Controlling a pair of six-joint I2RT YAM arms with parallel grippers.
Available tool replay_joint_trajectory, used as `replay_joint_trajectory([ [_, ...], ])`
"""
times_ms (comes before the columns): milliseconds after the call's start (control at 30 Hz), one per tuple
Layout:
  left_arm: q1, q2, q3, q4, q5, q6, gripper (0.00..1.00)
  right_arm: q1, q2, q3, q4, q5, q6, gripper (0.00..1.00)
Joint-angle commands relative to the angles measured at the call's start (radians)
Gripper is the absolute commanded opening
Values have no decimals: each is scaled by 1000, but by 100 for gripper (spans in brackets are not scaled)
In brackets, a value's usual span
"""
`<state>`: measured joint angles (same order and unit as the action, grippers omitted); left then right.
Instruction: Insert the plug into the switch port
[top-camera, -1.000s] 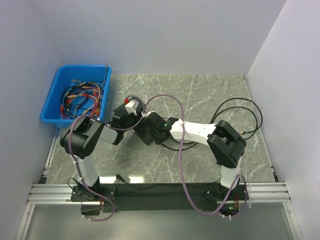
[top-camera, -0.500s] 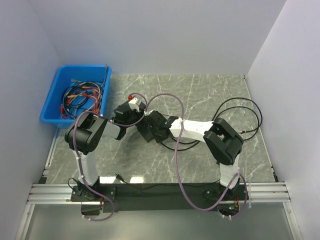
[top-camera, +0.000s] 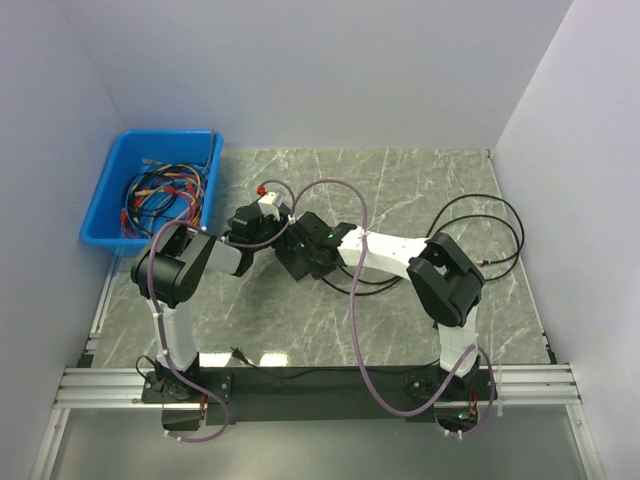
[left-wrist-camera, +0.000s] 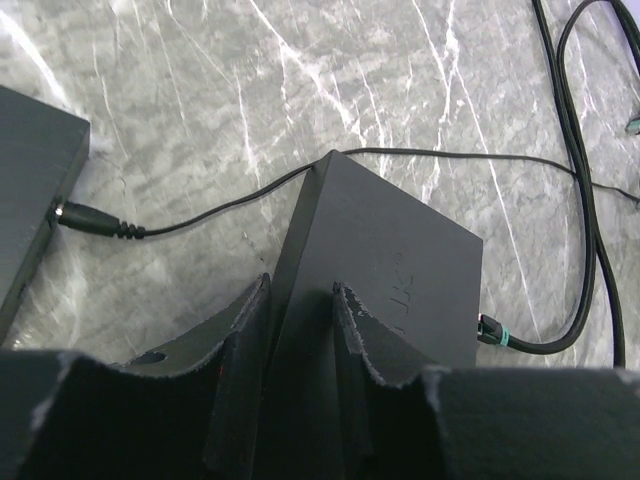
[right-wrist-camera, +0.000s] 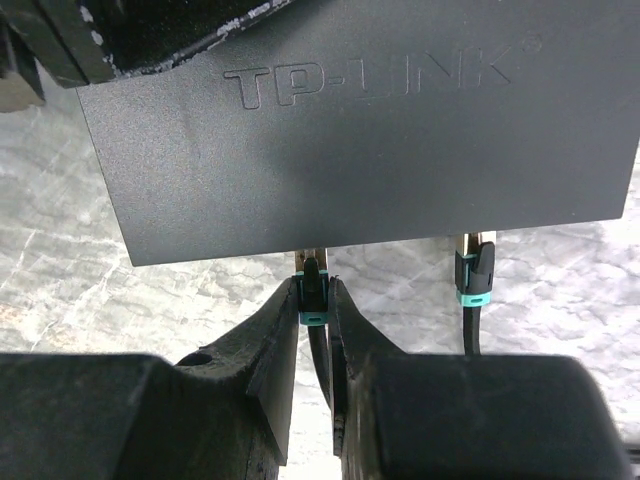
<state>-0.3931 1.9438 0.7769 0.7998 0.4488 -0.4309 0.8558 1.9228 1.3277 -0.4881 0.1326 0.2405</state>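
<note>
Plug (right-wrist-camera: 314, 292): tip at switch (right-wrist-camera: 370, 130) edge, near second plug (right-wrist-camera: 472, 268) | right gripper (right-wrist-camera: 313, 286): pinched narrowly around Plug | left gripper (left-wrist-camera: 300, 292): partly closed, clamping switch corner, switch tilted

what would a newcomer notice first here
The black switch in the middle, gripped by the left claw, while the right claw pinches a teal-banded plug at its edge, beside a second plug. Then the blue bin of tangled wires at the far left.
</note>
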Motion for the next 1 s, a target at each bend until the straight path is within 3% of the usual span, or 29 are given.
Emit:
replay_joint_trajectory([
  [0, -64, 43, -30, -182, 189, 3, 34, -46, 7, 145, 378, 67, 6, 0],
  [367, -67, 56, -15, -201, 199, 6, 33, -86, 114, 110, 431, 12, 60, 0],
  [967, -76, 156, 27, -306, 212, -45, 33, -147, 211, 386, 385, 2, 48, 0],
])
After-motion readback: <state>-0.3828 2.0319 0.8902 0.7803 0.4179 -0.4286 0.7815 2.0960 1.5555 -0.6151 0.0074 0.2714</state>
